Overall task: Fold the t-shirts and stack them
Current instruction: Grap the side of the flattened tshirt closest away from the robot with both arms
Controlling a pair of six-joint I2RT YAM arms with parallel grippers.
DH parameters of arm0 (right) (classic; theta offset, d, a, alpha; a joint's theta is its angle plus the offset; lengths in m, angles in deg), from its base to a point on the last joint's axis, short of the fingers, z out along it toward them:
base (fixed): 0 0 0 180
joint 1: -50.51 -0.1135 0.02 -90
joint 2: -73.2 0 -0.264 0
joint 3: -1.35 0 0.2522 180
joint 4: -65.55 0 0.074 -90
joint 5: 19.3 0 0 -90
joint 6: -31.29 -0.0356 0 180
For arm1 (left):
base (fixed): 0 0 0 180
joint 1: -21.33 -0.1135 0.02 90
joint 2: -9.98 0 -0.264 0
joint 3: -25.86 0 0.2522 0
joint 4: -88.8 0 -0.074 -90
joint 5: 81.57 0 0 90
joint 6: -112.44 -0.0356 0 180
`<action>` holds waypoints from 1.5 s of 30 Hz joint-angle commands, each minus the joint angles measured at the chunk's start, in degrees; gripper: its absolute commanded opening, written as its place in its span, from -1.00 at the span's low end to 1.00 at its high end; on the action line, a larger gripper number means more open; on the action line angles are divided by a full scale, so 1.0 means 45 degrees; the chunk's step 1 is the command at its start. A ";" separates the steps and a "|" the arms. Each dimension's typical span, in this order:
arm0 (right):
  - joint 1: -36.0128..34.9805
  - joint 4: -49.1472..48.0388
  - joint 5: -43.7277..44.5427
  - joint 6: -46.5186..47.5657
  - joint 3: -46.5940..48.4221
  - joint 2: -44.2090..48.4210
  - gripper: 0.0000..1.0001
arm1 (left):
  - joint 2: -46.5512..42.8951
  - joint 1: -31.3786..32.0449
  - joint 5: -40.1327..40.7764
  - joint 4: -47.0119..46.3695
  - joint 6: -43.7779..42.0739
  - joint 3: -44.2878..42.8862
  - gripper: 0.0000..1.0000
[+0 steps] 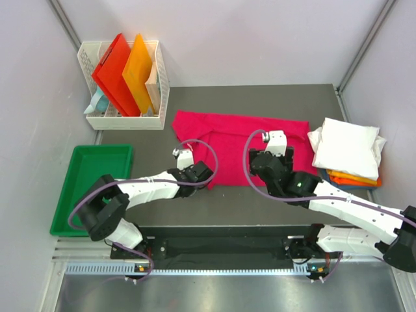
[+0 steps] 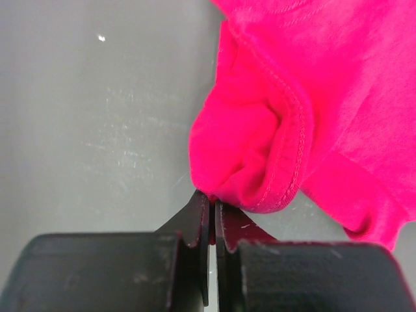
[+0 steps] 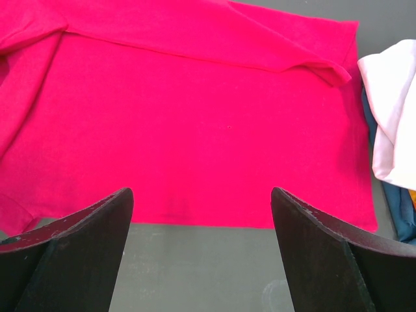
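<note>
A magenta-pink t-shirt (image 1: 240, 143) lies spread across the middle of the dark table, also filling the right wrist view (image 3: 195, 123). My left gripper (image 1: 200, 171) is shut on a bunched hem corner of the shirt (image 2: 253, 149) at its near-left side; the jaws (image 2: 212, 201) pinch cloth between them. My right gripper (image 1: 268, 157) hovers over the shirt's near edge, open and empty (image 3: 203, 195). At the right sits a stack with a folded white shirt (image 1: 348, 146) on top, then orange (image 1: 354, 177) and blue cloth beneath.
A white basket (image 1: 159, 97) at the back left holds stiff red (image 1: 114, 71) and orange (image 1: 140, 71) folders. A green tray (image 1: 91, 179) sits at the table's left edge. Grey walls close in on both sides.
</note>
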 commanded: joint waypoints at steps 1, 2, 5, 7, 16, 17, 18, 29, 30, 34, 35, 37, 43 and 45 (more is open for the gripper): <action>0.0127 -0.0238 0.0095 0.0072 -0.0073 0.0488 0.72 | -0.0998 -0.0037 0.0888 0.0677 0.0003 -0.1003 -1.00; 0.0127 -0.0258 0.0095 0.0072 -0.0111 0.0508 0.73 | -0.1193 -0.0037 0.1198 0.0832 -0.0210 -0.1199 -1.00; 0.0127 -0.0414 0.0056 0.0111 -0.0170 0.0450 0.72 | -0.1683 -0.0057 0.1630 0.1010 -0.0989 -0.2058 -1.00; 0.0127 -0.0473 0.0017 0.0072 -0.0229 0.0391 0.72 | -0.1664 -0.0057 0.2040 0.0816 -0.1382 -0.2662 -1.00; 0.0127 -0.0649 -0.0140 -0.0006 -0.0229 0.0117 0.72 | 0.0853 -0.0973 0.1556 -0.1056 -0.4153 -0.4966 -1.00; 0.0108 -0.0629 -0.0140 -0.0026 -0.0210 0.0117 0.73 | 0.1436 -0.1381 0.1456 -0.1157 -0.4273 -0.5241 -1.00; 0.0127 -0.0610 -0.0120 -0.0026 -0.0209 0.0117 0.72 | 0.1751 -0.1636 0.1320 -0.1332 -0.4429 -0.5785 -1.00; 0.0147 -0.0336 -0.0120 -0.0143 -0.0190 -0.0195 0.72 | 0.7098 -0.3748 -0.0789 -0.1570 -0.6266 -1.1294 -1.00; 0.0147 -0.0317 -0.0081 -0.0104 -0.0151 -0.0215 0.72 | 0.7454 -0.3729 -0.0945 -0.1240 -0.6325 -1.2033 -0.94; 0.0186 -0.0258 -0.0062 0.0052 -0.0053 -0.0312 0.72 | 0.8297 -0.3748 -0.1006 -0.0923 -0.6287 -1.2452 -0.25; 0.0205 -0.0297 -0.0062 0.0130 -0.0034 -0.0332 0.72 | 0.7988 -0.3768 -0.0909 -0.1098 -0.6248 -1.2238 -0.05; 0.0225 -0.0375 -0.0081 0.0189 -0.0014 -0.0371 0.72 | 0.7092 -0.3806 -0.0655 -0.1875 -0.6131 -1.1185 0.65; 0.0225 -0.0629 -0.0257 0.0404 0.0103 -0.0664 0.72 | 0.4884 -0.4235 -0.0165 -0.2173 -0.5584 -0.9426 0.98; 0.0244 -0.0707 -0.0335 0.0384 0.0064 -0.0683 0.72 | 0.4393 -0.4353 -0.0302 -0.2446 -0.5292 -0.8570 0.90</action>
